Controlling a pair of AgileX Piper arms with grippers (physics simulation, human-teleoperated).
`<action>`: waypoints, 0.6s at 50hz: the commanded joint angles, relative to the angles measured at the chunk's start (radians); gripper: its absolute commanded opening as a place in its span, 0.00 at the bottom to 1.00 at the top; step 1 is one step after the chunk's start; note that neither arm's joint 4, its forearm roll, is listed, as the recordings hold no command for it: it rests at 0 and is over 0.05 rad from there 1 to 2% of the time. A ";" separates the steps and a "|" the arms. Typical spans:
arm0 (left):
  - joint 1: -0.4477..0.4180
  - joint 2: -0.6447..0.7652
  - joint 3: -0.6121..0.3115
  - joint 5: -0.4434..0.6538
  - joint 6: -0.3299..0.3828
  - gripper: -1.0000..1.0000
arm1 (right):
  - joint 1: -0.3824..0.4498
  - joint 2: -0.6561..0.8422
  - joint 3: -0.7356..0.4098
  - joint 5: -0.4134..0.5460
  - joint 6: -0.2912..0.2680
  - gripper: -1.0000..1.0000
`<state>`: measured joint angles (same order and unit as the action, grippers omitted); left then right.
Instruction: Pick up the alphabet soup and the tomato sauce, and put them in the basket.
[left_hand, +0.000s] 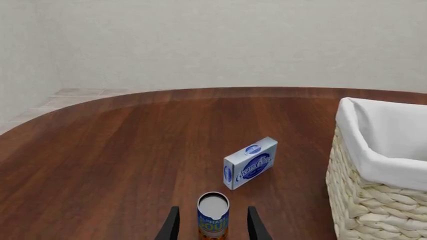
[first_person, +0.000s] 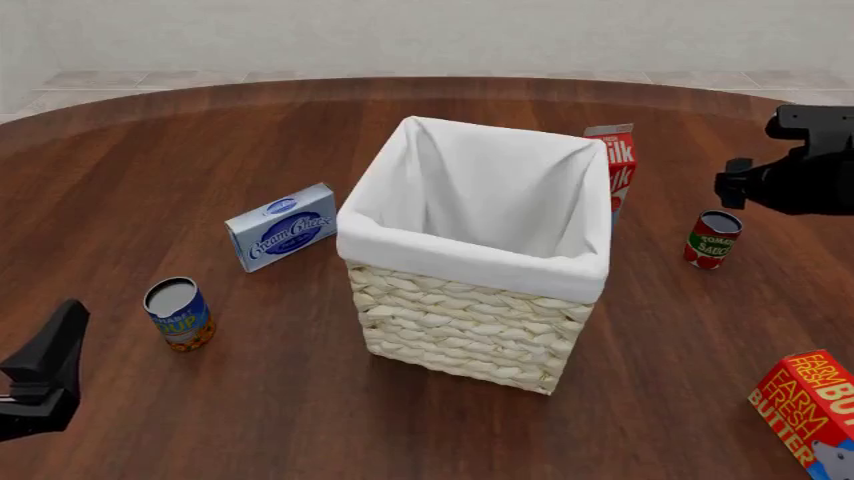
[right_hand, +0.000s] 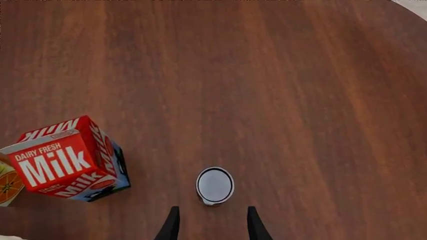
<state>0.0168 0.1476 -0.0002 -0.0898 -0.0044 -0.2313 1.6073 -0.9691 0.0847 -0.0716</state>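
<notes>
Near the worktop's (first_person: 441, 420) left front: alphabet soup (first_person: 179, 313) standing upright ahead of the spread fingers of the left gripper (left_hand: 213, 231) (a skewed close could topple it). Further right, beyond the mid-worktop basket (first_person: 461, 320): right gripper (right_hand: 213, 225) likewise apart, above the tomato sauce (first_person: 713, 239), liable to nudge it toward the milk carton (first_person: 617, 165).

The front view's edge cuts off the butter box (first_person: 807, 410) and left pincer (first_person: 40, 375).

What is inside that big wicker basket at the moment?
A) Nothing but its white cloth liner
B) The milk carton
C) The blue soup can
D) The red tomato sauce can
A: the front view shows only white liner inside the basket; the alphabet soup stands on the table to its left, the tomato sauce and milk carton to its right.
</notes>
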 joint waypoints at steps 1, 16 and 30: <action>0.000 -0.020 0.000 0.020 -0.001 1.00 | 0.004 0.024 -0.012 -0.019 0.000 1.00; 0.001 0.006 0.000 -0.004 0.000 1.00 | 0.001 0.061 -0.026 -0.041 -0.010 1.00; 0.000 0.007 0.000 -0.005 0.000 1.00 | -0.003 0.097 -0.045 -0.048 -0.017 1.00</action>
<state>0.0173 0.1519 -0.0002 -0.0918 -0.0046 -0.2320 1.6797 -1.0017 0.0436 -0.0846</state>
